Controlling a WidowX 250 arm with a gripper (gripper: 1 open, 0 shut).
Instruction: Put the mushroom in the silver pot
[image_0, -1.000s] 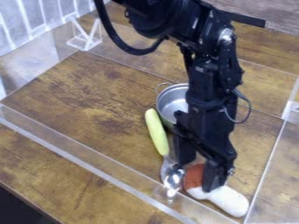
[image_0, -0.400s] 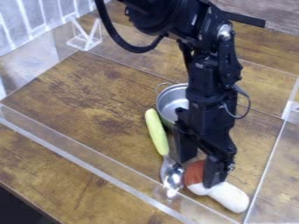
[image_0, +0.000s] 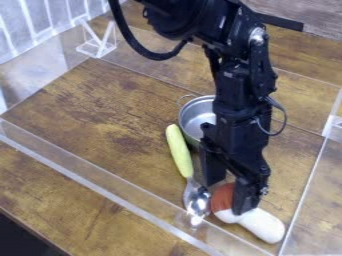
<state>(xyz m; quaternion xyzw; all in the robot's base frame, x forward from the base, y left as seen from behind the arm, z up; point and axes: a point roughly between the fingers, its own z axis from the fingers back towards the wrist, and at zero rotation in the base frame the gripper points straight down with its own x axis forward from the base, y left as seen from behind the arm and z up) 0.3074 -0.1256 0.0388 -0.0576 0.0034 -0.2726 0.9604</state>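
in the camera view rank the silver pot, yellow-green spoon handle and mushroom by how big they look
1. silver pot, though the arm hides much of it
2. mushroom, partly hidden by the pincer
3. yellow-green spoon handle

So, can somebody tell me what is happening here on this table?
A black robot arm reaches straight down at the near right corner of a wooden table. Its gripper is open and set low over the mushroom, which lies on its side with the reddish-brown cap between the fingers and the white stem pointing out to the right. The mushroom is not lifted yet. The silver pot waits just behind the arm. A metal spoon with a yellow-green handle lies beside it.
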